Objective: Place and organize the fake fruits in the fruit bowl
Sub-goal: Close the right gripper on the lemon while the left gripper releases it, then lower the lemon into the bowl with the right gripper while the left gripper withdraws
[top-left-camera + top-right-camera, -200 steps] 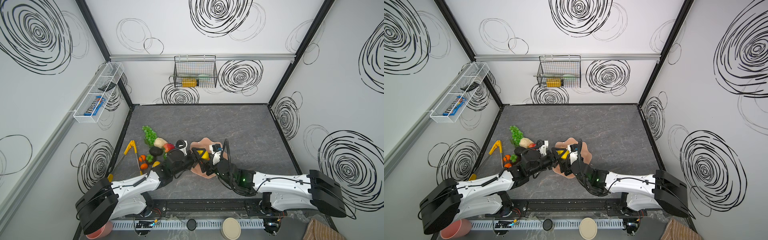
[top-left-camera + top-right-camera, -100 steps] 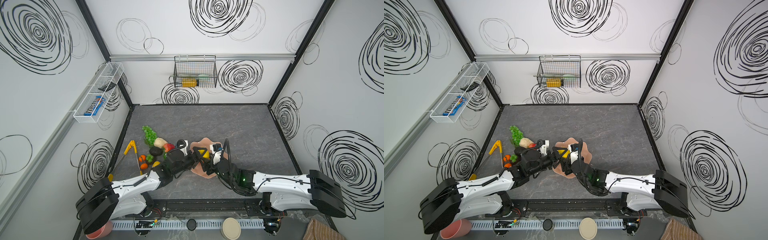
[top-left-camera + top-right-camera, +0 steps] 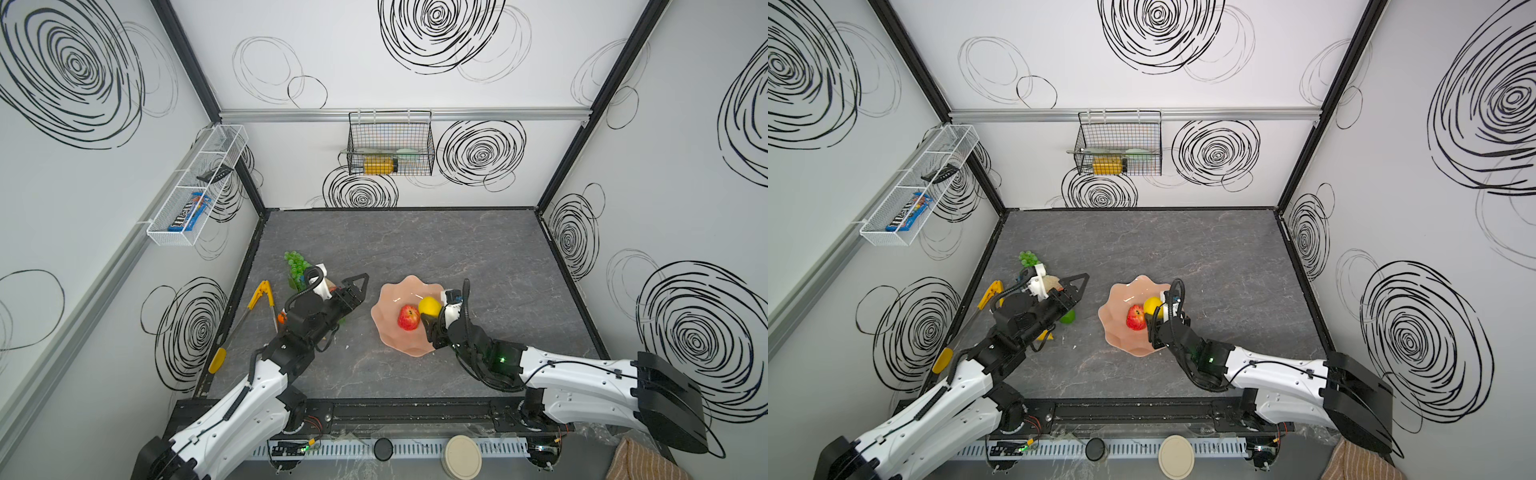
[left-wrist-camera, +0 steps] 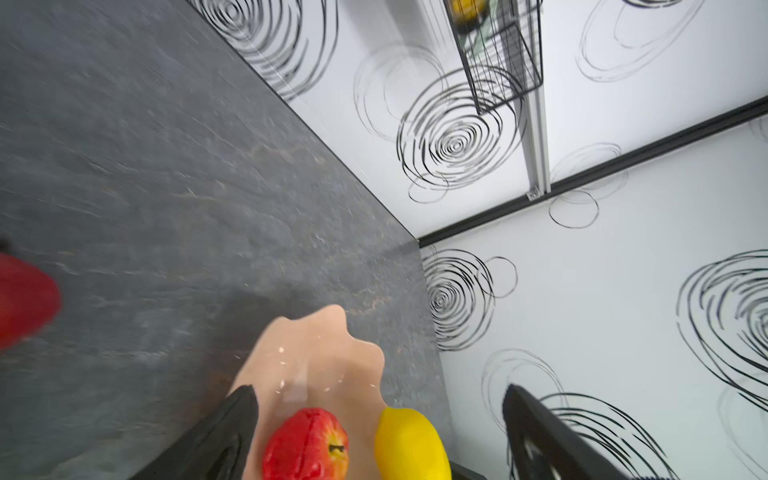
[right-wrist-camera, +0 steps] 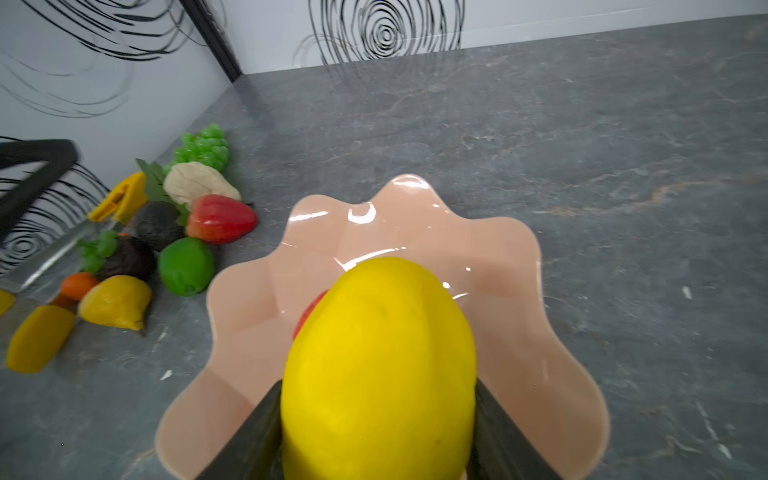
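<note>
Grey stone-look worktop [image 3: 436, 249], boxed in by white walls [image 3: 291, 174] scrawled with black swirls, as I watch from the remote desk. Near its middle sits the fruit bowl [image 3: 395, 291], peach-pink with a wavy rim, clear in both top views. A red apple [image 3: 409, 318] lies inside it.

At the apple's 1 o'clock the right hand [image 5: 378, 415], reaching in from the bowl's 5 o'clock, pinches a yellow lemon [image 3: 430, 305] over the bowl's inside. Its dark fingers [image 5: 257, 419] press the lemon's two flanks in the right wrist view. Whether the lemon touches the bowl I cannot tell.

At the bowl's 9 o'clock the left hand [image 4: 379, 388] hangs above the worktop, spread wide and holding nothing, its tips pointing toward the bowl.

Further out at 9 o'clock, near the left wall, the other fruits lie in a loose heap on the worktop. The green grape bunch [image 5: 203, 147] is at the heap's 12 o'clock. With it are a beige pear [image 5: 199, 183], strawberry [image 5: 220, 218], dark avocado [image 5: 158, 224], green lime [image 5: 186, 266], mangosteen [image 5: 131, 257], small orange [image 5: 77, 284] and a second yellow fruit [image 5: 114, 301]. Yellow-handled tongs [image 3: 262, 297] lie between the heap and the wall.
</note>
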You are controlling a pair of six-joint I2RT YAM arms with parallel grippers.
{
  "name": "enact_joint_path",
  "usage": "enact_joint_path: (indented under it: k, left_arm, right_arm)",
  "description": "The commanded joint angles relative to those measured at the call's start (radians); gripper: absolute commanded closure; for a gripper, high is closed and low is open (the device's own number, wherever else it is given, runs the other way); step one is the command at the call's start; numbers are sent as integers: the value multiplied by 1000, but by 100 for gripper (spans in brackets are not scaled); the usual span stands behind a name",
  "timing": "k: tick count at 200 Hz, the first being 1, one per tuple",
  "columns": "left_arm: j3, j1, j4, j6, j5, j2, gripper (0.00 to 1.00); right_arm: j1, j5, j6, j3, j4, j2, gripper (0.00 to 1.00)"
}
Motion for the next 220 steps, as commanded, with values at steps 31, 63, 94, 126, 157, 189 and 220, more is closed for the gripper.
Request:
enact_joint_path:
  k: [31,63,94,126,157,189,220]
  left_arm:
    - [-86,118,-71,183,-62,-72,4]
    - [-117,158,-69,217,-64,-82,4]
    - [-144,159,-39,222,-76,-85,4]
    - [-160,157,-30,224,-84,-85,4]
    - [-167,155,-26,224,-91,-88,4]
    - [-169,155,-27,224,-94,-88,4]
    - [-172,154,-26,224,-97,-89,4]
  right_arm:
    - [-98,-56,-87,-28,53,5,44]
    - [-100,-95,-85,-2,52,72,44]
    - [-98,-106,-62,31,25,143,43]
    - [-97,-133,-48,29,52,176,43]
    - [-93,-151,-36,45,54,220,43]
    - [-79,-154,-27,60,60,253,43]
    - [-68,-154,-23,72,65,279,43]
